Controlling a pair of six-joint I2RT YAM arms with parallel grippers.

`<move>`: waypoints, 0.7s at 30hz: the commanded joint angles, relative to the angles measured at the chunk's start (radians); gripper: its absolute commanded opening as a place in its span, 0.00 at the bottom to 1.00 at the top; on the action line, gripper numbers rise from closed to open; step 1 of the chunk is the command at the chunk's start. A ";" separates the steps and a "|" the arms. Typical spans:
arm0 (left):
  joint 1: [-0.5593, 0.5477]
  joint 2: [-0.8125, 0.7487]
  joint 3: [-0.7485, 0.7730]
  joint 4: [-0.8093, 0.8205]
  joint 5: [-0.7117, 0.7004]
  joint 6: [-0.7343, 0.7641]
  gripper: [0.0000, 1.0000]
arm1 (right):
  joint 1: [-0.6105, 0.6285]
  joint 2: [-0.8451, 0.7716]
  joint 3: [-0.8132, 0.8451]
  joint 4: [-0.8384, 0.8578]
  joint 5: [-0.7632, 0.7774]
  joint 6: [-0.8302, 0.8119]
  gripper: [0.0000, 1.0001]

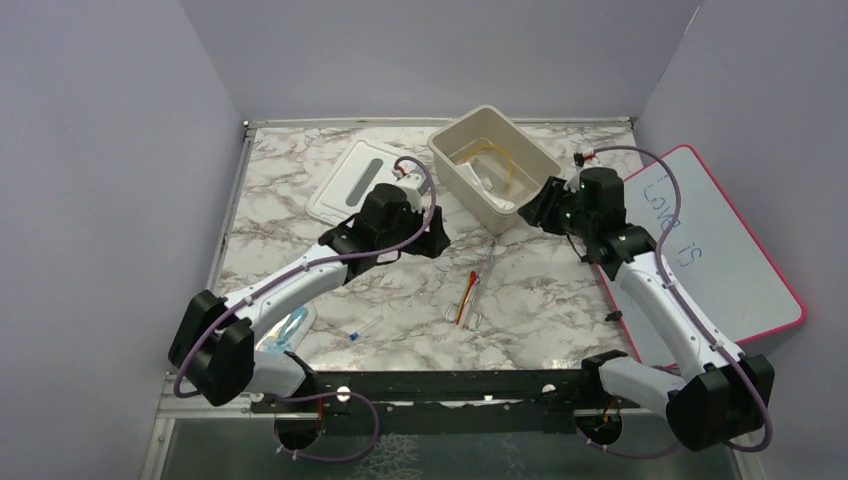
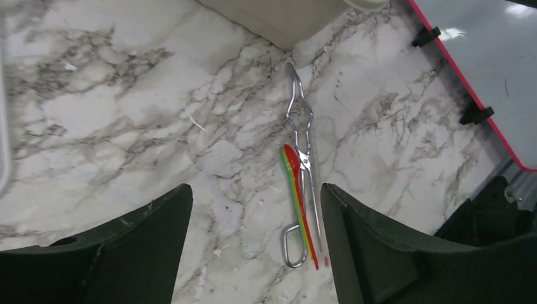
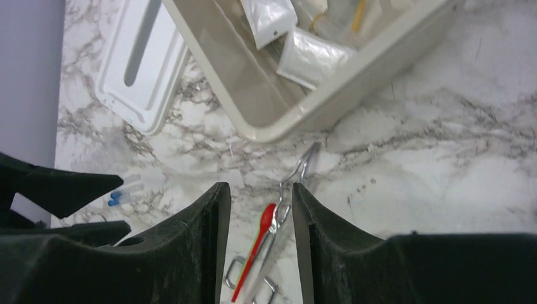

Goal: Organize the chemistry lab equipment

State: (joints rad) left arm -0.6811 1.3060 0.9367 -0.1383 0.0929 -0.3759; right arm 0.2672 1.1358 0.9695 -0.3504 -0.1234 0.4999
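Left tool (image 2: 256,193) hangs wide open and empty above the tongs (image 2: 303,136) and plastic spoons (image 2: 297,190), which lie side by side on the bench (image 2: 126,95). Centre over the tongs' shank, lower, then close. Right tool (image 3: 261,190) is narrowly open and empty, near the tub (image 3: 380,66).

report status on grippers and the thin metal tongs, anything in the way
Left gripper open, empty; right gripper slightly open, empty. Thin metal tongs flat on marble table, short of beige plastic bin. Coloured plastic spoons lying against them.
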 commanded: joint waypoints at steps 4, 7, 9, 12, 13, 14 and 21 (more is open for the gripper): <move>-0.056 0.193 0.023 0.061 0.208 -0.145 0.65 | -0.003 -0.125 -0.192 0.000 0.001 0.097 0.44; -0.078 0.271 0.031 0.050 0.210 -0.155 0.60 | -0.002 -0.136 -0.274 0.036 -0.039 0.121 0.43; -0.100 0.328 0.041 0.025 0.195 -0.146 0.58 | -0.003 -0.134 -0.308 0.051 -0.059 0.135 0.43; -0.139 0.395 0.068 -0.006 0.173 -0.125 0.58 | -0.002 -0.119 -0.340 0.074 -0.074 0.145 0.42; -0.154 0.410 0.078 -0.012 0.158 -0.118 0.58 | -0.003 -0.114 -0.349 0.081 -0.075 0.148 0.42; -0.167 0.423 0.092 -0.017 0.139 -0.109 0.57 | -0.002 -0.105 -0.356 0.088 -0.076 0.149 0.42; -0.211 0.528 0.183 -0.080 0.064 -0.048 0.44 | -0.003 -0.090 -0.378 0.107 -0.083 0.147 0.41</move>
State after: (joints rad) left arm -0.8764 1.7840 1.0534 -0.1768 0.2165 -0.4732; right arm 0.2672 1.0428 0.6060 -0.2916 -0.1810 0.6365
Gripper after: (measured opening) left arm 0.481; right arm 0.412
